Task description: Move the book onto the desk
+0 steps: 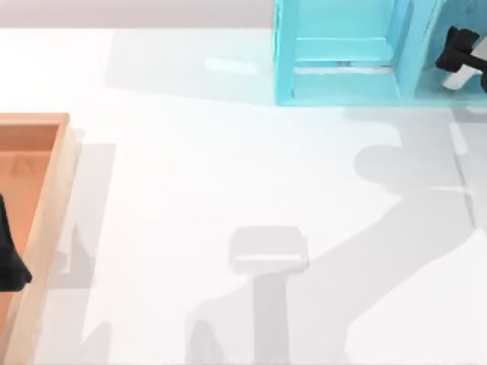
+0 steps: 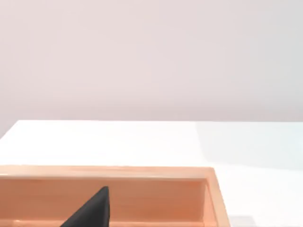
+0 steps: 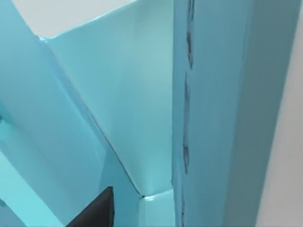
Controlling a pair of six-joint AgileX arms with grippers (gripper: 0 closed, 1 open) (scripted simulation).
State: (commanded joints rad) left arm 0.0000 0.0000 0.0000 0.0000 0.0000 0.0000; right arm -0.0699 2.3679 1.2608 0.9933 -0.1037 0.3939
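Observation:
A darker teal-blue wall stands upright in the lighter cyan shelf unit (image 3: 132,94), close to the right wrist camera, with a pale strip along its far side. From above, the book (image 1: 405,34) appears as a white piece at my right gripper's fingers, inside the shelf unit (image 1: 342,84) at the back right. My right gripper (image 1: 460,52) reaches into the shelf's right compartment, with its fingers at the book. One dark fingertip (image 3: 97,210) shows beside the teal-blue wall. The white desk (image 1: 251,198) spreads in front. My left gripper (image 1: 9,262) hangs over the tray at the left edge.
An orange-brown wooden tray (image 1: 53,198) lies along the desk's left edge, and its far wall (image 2: 142,189) faces the left wrist camera. A dark left fingertip (image 2: 92,210) sits above the tray. Soft shadows of both arms fall across the desk's middle and right.

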